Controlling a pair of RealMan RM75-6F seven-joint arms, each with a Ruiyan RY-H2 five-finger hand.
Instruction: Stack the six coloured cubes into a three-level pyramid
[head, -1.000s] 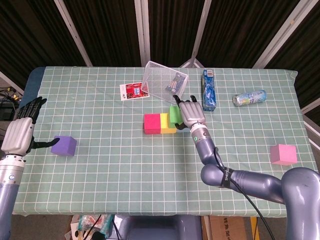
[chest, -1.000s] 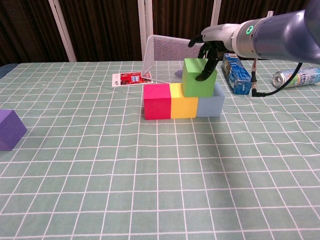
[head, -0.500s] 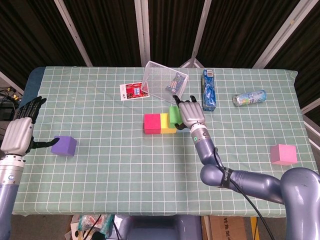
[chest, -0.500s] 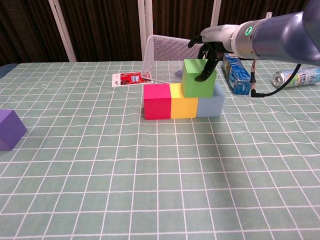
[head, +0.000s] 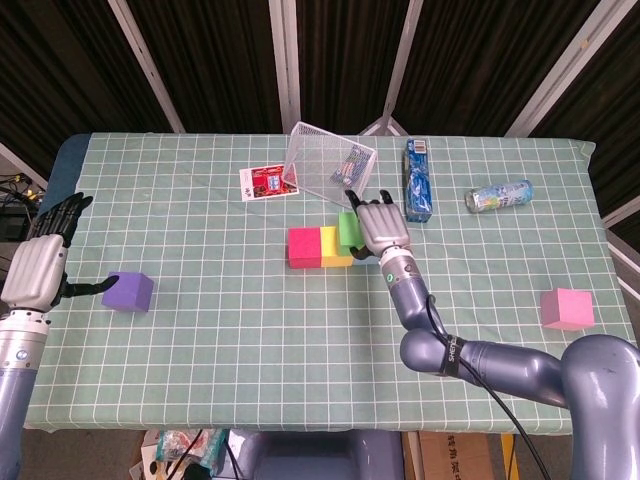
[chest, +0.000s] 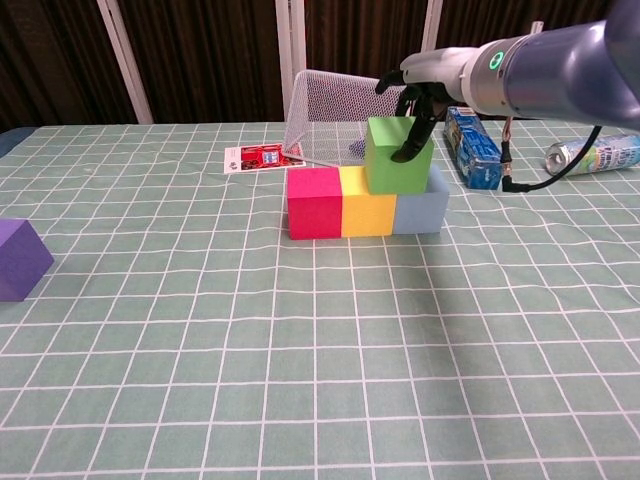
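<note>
Green cube (chest: 399, 156) is in my right hand (chest: 418, 92): thumb on the front face and fingers behind, clamped on it. It sits on the base row, straddling the seam between yellow cube (chest: 366, 202) and blue cube (chest: 420, 203). Looks seated, but I haven't let go.

Progress, my read:
- Base row done: red cube (chest: 313, 204), yellow, blue, touching in a line.
- Level two half placed: green is on the right seam. Red/yellow seam is bare.
- Left to do: release green, bring in two more cubes. Purple cube (head: 128, 291) is far left on the table (head: 250, 330); pink cube (head: 566, 309) is far right, near the edge. One goes beside green, the last on top.

Pose: right arm reaches across the table from the near right, wrist over the blue cube, hand on green from the right side. In the head view the hand hides most of blue.

Left hand (head: 38, 268) hangs at the left table edge, fingers apart, holding nothing, just beside purple, thumb pointing at it but not touching, as far as I can tell.

Mesh basket (chest: 340, 117) lies tipped right behind the row. Watch clearance on withdrawal.
</note>
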